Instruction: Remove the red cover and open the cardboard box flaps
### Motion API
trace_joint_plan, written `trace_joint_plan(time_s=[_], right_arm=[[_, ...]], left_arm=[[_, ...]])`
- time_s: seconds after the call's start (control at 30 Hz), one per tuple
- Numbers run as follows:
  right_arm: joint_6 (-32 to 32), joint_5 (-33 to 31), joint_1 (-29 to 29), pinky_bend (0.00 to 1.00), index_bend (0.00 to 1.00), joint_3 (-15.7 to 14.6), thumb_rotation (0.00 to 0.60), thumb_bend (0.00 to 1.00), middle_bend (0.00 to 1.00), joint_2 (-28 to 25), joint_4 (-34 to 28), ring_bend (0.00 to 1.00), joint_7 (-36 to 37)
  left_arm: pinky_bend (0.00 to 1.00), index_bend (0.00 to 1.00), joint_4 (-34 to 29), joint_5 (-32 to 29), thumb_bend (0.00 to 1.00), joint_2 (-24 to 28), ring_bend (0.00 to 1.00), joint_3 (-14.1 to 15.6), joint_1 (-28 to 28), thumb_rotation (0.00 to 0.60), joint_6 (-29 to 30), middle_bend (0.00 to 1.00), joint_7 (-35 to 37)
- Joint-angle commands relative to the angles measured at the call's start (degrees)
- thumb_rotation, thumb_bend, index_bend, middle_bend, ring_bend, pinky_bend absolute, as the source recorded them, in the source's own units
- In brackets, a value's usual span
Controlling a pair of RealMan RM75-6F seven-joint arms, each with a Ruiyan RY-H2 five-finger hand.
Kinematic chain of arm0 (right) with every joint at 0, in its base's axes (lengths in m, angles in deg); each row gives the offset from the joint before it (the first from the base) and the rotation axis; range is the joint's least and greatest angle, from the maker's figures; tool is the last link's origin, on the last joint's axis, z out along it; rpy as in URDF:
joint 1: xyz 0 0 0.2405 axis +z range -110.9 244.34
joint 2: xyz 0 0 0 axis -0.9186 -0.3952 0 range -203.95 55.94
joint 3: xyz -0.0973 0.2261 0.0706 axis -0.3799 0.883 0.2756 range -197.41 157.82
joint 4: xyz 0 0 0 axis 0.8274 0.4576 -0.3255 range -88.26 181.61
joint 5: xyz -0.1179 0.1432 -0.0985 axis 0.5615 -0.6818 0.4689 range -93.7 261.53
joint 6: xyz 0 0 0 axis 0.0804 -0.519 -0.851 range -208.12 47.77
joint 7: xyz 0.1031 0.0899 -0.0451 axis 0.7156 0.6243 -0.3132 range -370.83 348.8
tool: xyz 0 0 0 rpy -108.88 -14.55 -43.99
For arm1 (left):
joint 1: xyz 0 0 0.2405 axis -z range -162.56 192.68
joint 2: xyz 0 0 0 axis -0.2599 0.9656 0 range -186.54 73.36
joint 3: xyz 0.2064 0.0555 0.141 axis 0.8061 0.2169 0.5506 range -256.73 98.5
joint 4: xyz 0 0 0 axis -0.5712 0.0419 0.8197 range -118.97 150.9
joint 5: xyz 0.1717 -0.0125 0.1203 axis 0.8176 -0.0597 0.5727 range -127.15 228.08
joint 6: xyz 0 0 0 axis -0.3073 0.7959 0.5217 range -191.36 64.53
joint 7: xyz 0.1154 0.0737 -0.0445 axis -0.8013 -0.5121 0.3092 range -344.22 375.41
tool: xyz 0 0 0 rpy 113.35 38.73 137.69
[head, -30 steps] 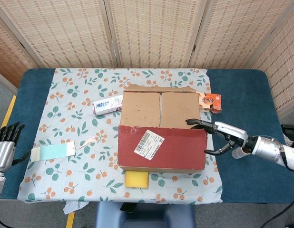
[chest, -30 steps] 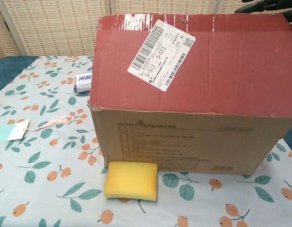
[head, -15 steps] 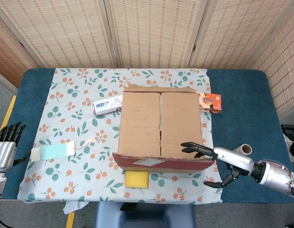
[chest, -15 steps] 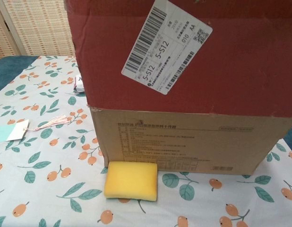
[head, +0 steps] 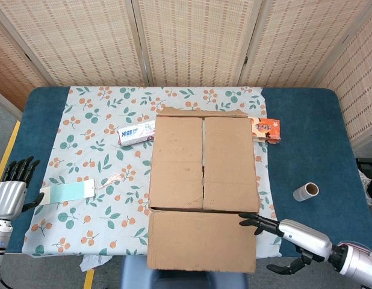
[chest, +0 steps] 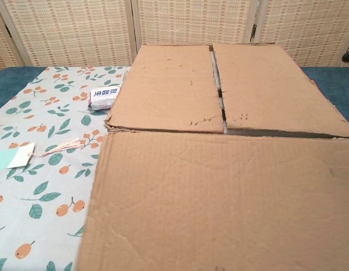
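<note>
Cardboard box [head: 203, 162]: matte brown corrugated, two inner flaps closed, on floral cloth [head: 96, 156], mid-counter. Front flap [head: 201, 241] lay folded outward, flat. Right hand [head: 288, 238]: fingers spread, tips at flap's corner. Left hand [head: 11, 189]: spread, empty; head view only.

Blue Chinese characters, seemingly "冷酸灵", stand on the white toothpaste box [chest: 104, 97]

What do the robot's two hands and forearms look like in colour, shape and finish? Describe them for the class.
Both are human-shaped. The left hand has black fingers on a silver-grey metallic palm and wrist. The right hand has slim black fingers, a glossy silver back and a silver cylindrical forearm with a dark band. No sleeves or markings are visible.
</note>
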Motion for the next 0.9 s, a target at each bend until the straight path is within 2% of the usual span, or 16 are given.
trace_joint_plan(time_s=[0.03, 0.13, 0.33, 0.5, 0.6, 0.77, 0.9], right_arm=[[1.32, -1.58, -1.72, 0.24, 0.07, 1.06, 0.600, 0.38, 0.00, -0.30, 0.04, 0.09, -2.29], [-0.79, -6.53, -1.97, 0.23, 0.07, 4.20, 0.600, 0.38, 0.00, 0.02, -0.45, 0.09, -7.82], [-9.63, -20.60, -0.12, 0.21, 0.07, 13.77, 0.600, 0.38, 0.00, 3.61, -2.79, 0.09, -26.08], [-18.15, -32.47, 3.39, 0.13, 0.14, 21.50, 0.600, 0.38, 0.00, 8.72, -2.77, 0.06, -42.26], [-22.36, -38.04, 5.61, 0.07, 0.20, 24.91, 0.600, 0.38, 0.00, 12.06, -1.71, 0.05, -52.10], [-27.66, -44.67, 9.09, 0.01, 0.27, 28.52, 0.600, 0.38, 0.00, 16.71, 0.02, 0.02, -67.52], [-30.92, -48.77, 11.49, 0.00, 0.32, 30.18, 0.599, 0.38, 0.00, 19.78, 1.56, 0.00, -75.41]], left_arm=[[0.00, 0.00, -0.09, 0.04, 0.36, -0.02, 0.02, 0.08, 0.07, 0.600, -0.18, 0.06, -0.12], [0.00, 0.00, -0.11, -0.01, 0.36, -0.02, 0.02, 0.12, 0.19, 0.600, -0.51, 0.06, -0.15], [0.00, 0.00, -0.22, -0.67, 0.36, 0.21, 0.02, -0.11, 0.12, 0.600, -0.93, 0.06, 0.56], [0.00, 0.00, -1.36, -1.97, 0.36, 0.62, 0.02, -0.59, -0.12, 0.600, -1.43, 0.06, -0.01], [0.00, 0.00, -1.93, -1.72, 0.36, 0.99, 0.02, -0.52, -0.23, 0.600, -1.16, 0.06, 0.33], [0.00, 0.00, -2.09, -2.17, 0.36, 1.35, 0.02, -0.58, -0.31, 0.600, -1.64, 0.06, 0.54], [0.00, 0.00, -2.54, -2.33, 0.36, 1.64, 0.02, -0.58, -0.34, 0.600, -1.88, 0.06, 0.52]])
